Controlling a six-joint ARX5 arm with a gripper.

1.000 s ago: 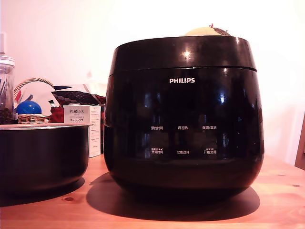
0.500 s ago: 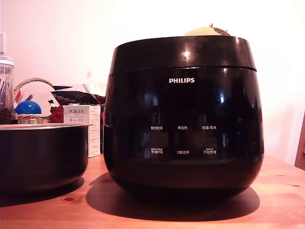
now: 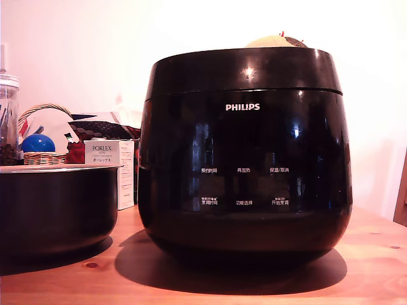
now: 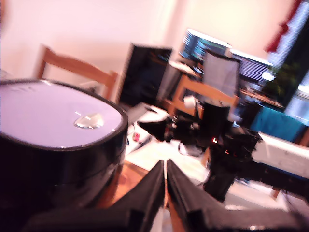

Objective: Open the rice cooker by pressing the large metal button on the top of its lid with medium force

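Up close the gripper [image 4: 165, 176] has its fingers pressed together on nothing, off to the side of the rice cooker [image 3: 245, 152] on the wooden table [image 3: 375, 260], whose lid [image 4: 58, 113] sits shut, metal button [image 4: 90, 120] unpressed, so everything's left.

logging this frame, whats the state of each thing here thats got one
rice cooker: upright on the wooden table, shut
lid: down, flush on the cooker
metal button: untouched, nothing on it
gripper: fingers together, empty, beside the cooker and off the lid
low black pot: upright, light cover across its top
PORLEX box: standing upright, closed
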